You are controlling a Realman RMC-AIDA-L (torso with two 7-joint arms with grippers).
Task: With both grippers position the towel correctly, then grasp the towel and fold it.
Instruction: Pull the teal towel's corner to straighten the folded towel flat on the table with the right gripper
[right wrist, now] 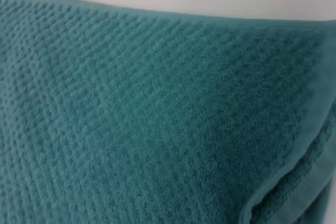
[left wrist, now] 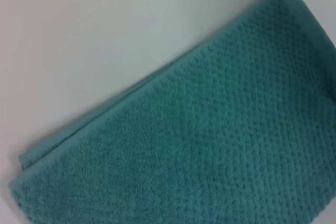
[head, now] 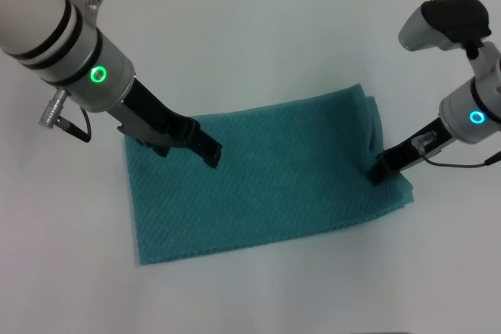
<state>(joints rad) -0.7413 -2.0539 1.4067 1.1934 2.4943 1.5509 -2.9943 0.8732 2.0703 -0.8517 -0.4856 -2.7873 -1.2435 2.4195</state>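
Observation:
The teal waffle-weave towel (head: 274, 177) lies flat and slightly askew on the white table, with its right end rumpled into a ridge. My left gripper (head: 208, 152) hangs over the towel's upper left part, near its far edge. At the towel's right edge, my right gripper (head: 379, 172) is down on the cloth beside the rumpled ridge. The left wrist view shows the towel (left wrist: 220, 145) with a doubled hem along one edge. The towel (right wrist: 147, 119) fills the right wrist view, one edge turned over.
The white table (head: 258, 29) runs all around the towel, with bare surface behind it and in front (head: 313, 287). A grey cable plug (head: 52, 109) hangs off the left arm, to the left of the cloth.

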